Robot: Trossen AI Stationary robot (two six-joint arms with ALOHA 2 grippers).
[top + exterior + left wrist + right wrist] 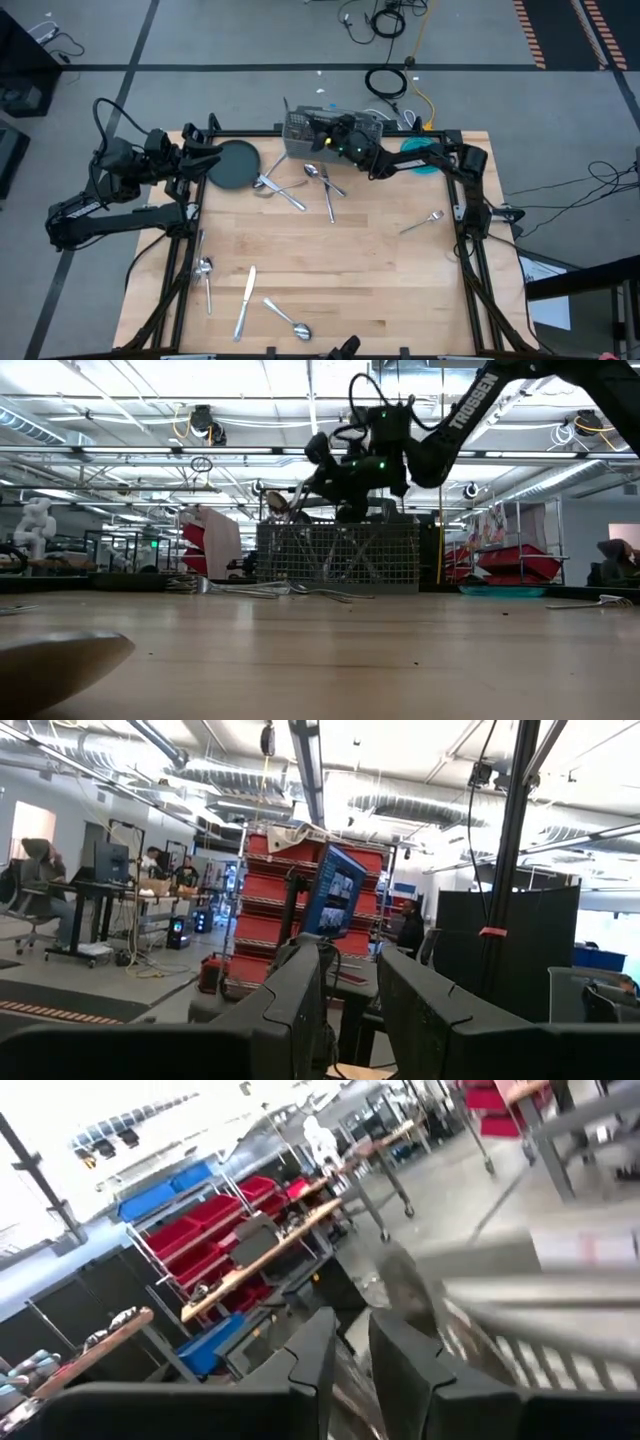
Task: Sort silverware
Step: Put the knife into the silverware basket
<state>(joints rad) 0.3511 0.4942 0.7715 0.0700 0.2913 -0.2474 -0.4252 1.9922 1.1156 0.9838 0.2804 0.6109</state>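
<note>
Silverware is scattered all over the wooden table (370, 270), and I count roughly nine loose pieces. Using the wire-mesh caddy (300, 135) at the far edge as the landmark: five pieces cluster just in front of it, with a spoon (312, 171) nearest. One fork (422, 221) lies alone, well off toward the right arm's side. Three more sit far from the caddy at the near edge: a knife (244, 302), a second spoon (288, 320) and a piece by the left rail (204, 282).

Right gripper (322, 127) hangs directly over the caddy, clamped on a spoon-like piece (278, 502). Left gripper (348, 1010) waits beside the dark plate (232, 164), just left of the caddy, fingers slightly parted with nothing between them.

Around the caddy's table it's grey floor with cables, red bin racks and a few people at desks.
</note>
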